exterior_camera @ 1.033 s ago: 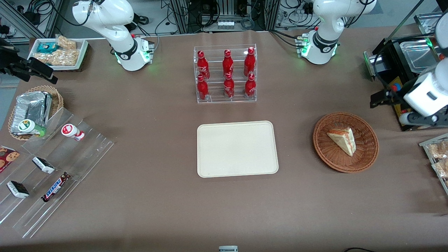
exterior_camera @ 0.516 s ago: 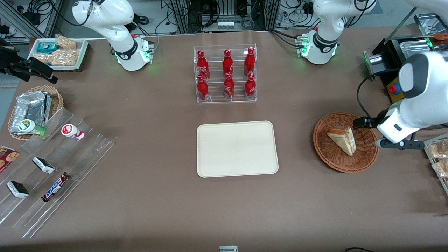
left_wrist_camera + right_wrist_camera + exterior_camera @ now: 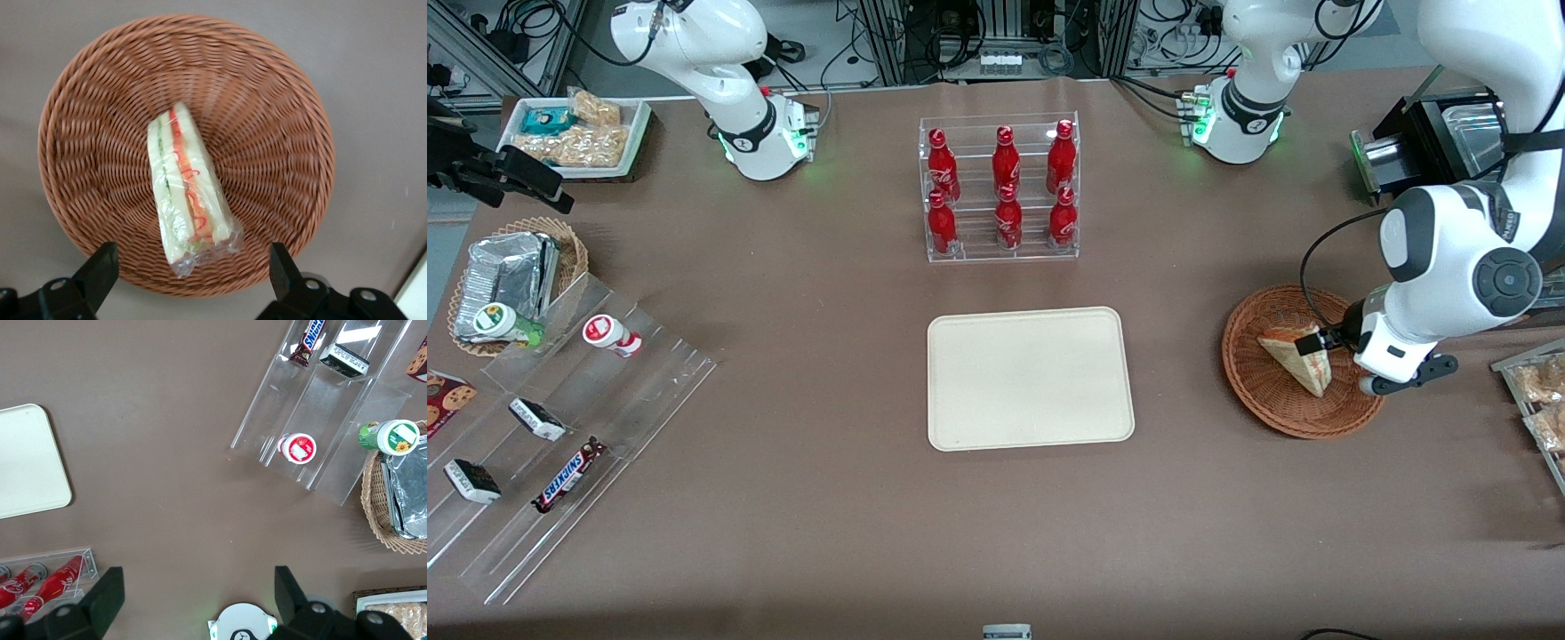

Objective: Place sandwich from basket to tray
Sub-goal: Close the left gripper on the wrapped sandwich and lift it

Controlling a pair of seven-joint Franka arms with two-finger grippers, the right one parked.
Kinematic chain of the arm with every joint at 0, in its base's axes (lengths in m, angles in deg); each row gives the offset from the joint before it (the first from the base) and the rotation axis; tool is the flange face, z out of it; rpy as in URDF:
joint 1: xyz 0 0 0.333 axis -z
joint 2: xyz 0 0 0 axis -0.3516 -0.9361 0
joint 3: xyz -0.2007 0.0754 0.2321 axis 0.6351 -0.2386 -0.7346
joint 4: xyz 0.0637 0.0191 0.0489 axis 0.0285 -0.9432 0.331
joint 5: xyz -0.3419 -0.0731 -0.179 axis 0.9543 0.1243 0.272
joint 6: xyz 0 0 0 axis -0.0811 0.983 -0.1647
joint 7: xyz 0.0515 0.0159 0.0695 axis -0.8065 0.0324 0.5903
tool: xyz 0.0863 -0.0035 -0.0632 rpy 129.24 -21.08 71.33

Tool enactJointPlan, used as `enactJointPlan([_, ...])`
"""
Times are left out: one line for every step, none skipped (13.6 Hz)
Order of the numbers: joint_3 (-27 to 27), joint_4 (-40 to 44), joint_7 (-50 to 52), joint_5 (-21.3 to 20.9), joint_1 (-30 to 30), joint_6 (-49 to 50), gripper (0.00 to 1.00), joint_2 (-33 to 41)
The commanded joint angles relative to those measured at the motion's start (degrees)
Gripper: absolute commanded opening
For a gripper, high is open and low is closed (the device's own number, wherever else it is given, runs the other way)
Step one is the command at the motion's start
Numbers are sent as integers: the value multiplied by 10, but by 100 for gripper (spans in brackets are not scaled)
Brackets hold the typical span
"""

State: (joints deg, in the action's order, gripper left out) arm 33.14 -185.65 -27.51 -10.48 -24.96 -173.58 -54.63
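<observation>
Brown table (image 3: 827, 516); clear bottle rack (image 3: 1000, 191) mid-table; cables and metal frames (image 3: 996, 36) above rack, past table edge.

On the brown surface (image 3: 818, 293), a clear rack (image 3: 1000, 191) holding six red cola bottles stands at twelve o'clock from the middle. At ten o'clock sits a white tray of snacks (image 3: 574, 133). At nine o'clock a tan wicker basket (image 3: 574, 253) holds foil packets (image 3: 507, 276), with a green-lidded cup (image 3: 503, 322) at its rim. At eight o'clock a stepped clear rack (image 3: 640, 391) carries a red-lidded cup (image 3: 609, 335), two dark wrapped bars (image 3: 537, 419) and a Snickers bar (image 3: 567, 476).
</observation>
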Motion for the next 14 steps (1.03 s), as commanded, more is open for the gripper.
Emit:
enactJointPlan([2, -67, 169, 2, 0, -68, 100, 32])
enactJointPlan([1, -82, 216, 2, 0, -91, 100, 32])
enactJointPlan([2, -93, 260, 2, 0, -118, 100, 29])
enactJointPlan([1, -102, 292, 1, 0, -141, 100, 25])
enactJointPlan([1, -105, 304, 1, 0, -151, 100, 18])
enactJointPlan([1, -108, 306, 2, -12, -151, 100, 12])
enactJointPlan([2, -114, 307, 2, -21, -151, 100, 6])
enactJointPlan([2, -116, 310, 3, -21, -151, 93, 1])
enactJointPlan([3, -114, 341, 2, -19, -150, 55, -4])
enactJointPlan([3, -114, 355, 0, -17, -149, 17, -6])
enactJointPlan([4, -112, 354, -1, -17, -147, 7, -6])
enactJointPlan([5, -108, 354, -1, -16, -145, 4, -7])
enactJointPlan([5, -101, 354, -1, -16, -138, 4, -7])
enactJointPlan([6, -83, 353, -1, -15, -124, 3, -7])
